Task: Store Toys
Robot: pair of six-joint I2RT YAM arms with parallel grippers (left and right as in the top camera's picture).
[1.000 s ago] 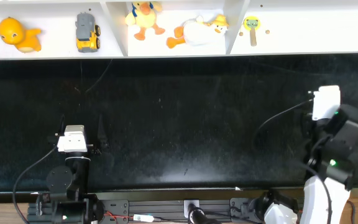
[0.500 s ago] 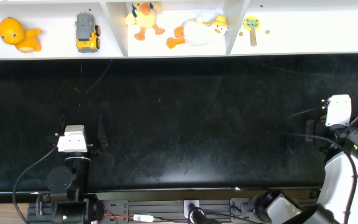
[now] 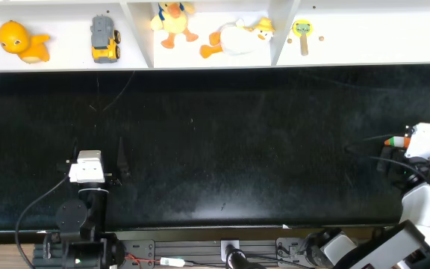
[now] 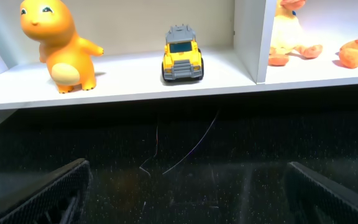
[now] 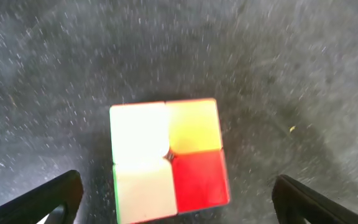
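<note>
Counter [image 3: 237, 142] of black speckled material takes up most of the top view. A white shelf [image 3: 66, 61] runs along its far side, split by dividers into compartments. The left end effector [image 4: 186, 165] sits low near the counter's front left and faces the shelf, its fingers spread wide with nothing between them. The right end effector [image 5: 176, 180] hangs near the counter's right side, just as wide open and gripping nothing.

The left compartment holds an orange figure [image 3: 22, 41] and, beside it, a yellow truck [image 3: 104, 39]. In the middle one a plush duck [image 3: 174, 22] sits by a second plush duck [image 3: 237, 37] lying on its side. A green stick toy [image 3: 302, 31] lies in the right compartment. A puzzle cube [image 5: 166, 158] lies on the counter between the right fingers, clear of both, showing white, yellow and red squares.
</note>
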